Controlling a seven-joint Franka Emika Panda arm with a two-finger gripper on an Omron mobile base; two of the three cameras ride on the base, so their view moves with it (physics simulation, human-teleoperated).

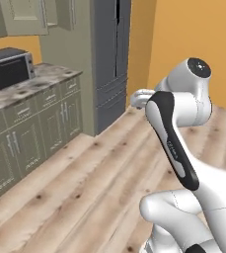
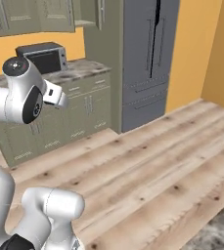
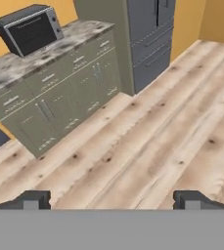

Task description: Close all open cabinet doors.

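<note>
Gripper [image 3: 111, 197] with jaws wide apart and empty, aimed down at the floor [image 3: 147, 146]; the wall doors [image 2: 30, 17] hang high above the counter [image 2: 79, 68], handles vertical, well up and ahead of the jaws.

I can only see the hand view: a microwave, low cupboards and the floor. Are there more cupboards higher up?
Observer: Yes, wall cabinets hang above the counter.
Operator: Is one of them open?
Observer: Yes, the door nearest the fridge is swung out. So is the next one to the left. The ones beyond it look shut.
</note>
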